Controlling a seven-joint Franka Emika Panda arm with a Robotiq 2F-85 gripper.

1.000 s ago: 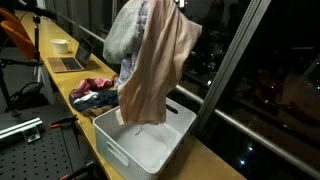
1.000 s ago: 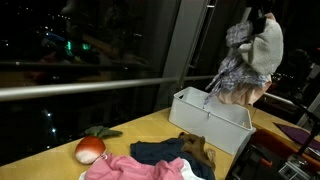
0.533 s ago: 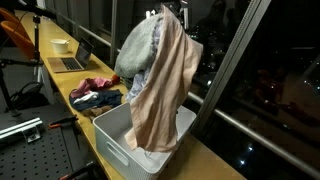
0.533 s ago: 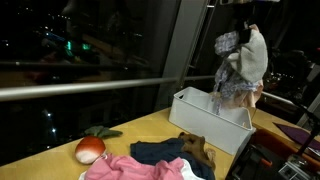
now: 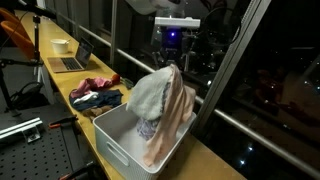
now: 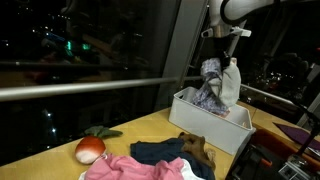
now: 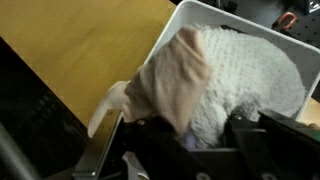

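Well left of the pincer (image 5: 170, 60), a heap of clothes (image 5: 95, 92) lies on the surface (image 5: 215, 160); directly beneath the pincer, a bundle of garments (image 5: 165, 105), grey knit and beige cloth, slumps into the white bin (image 5: 115, 150), its top just under the fingertips; jaw spread hidden, cannot tell; bundle looks soft, light and floppy, likely slips if pinched thin; best taken at the bunched top fold

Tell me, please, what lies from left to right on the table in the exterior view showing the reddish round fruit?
Along the table: reddish round fruit → pink cloth → dark blue garment → white rectangular plastic bin.
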